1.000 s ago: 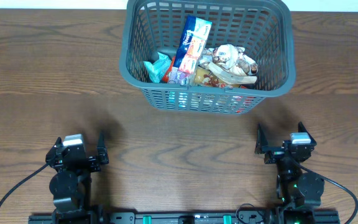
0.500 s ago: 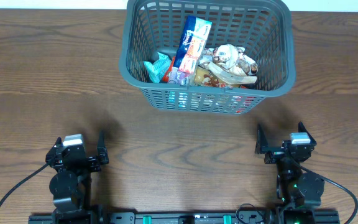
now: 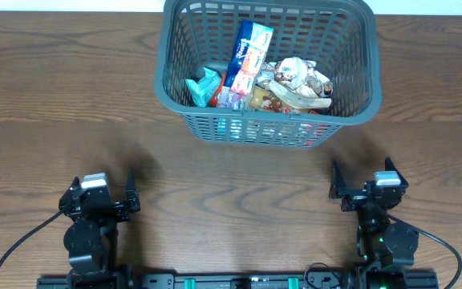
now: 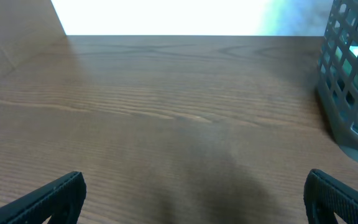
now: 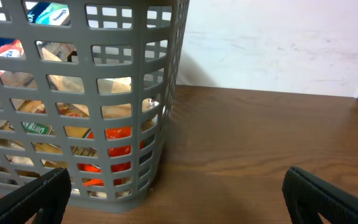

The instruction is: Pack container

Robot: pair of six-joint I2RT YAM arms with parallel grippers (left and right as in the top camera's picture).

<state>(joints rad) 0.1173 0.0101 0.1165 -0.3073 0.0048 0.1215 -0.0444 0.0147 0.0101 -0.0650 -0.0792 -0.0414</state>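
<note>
The container [image 3: 359, 104] is a large grey-blue lattice basket at the far centre of the table, holding several snack packets [image 3: 251, 56]. It also shows in the left wrist view [image 4: 353, 81] at the right edge and in the right wrist view [image 5: 135, 124] at the left. My left gripper [image 3: 103, 197] is open and empty at the near left, fingers wide apart [image 4: 194, 199]. My right gripper [image 3: 361, 186] is open and empty at the near right [image 5: 176, 196], just in front of the basket's right corner.
The brown wooden table [image 3: 54, 104] stretches bare to the left and right of the basket. A white wall [image 5: 278, 43] stands behind the table. Black cables [image 3: 10, 249] run from each arm base at the near edge.
</note>
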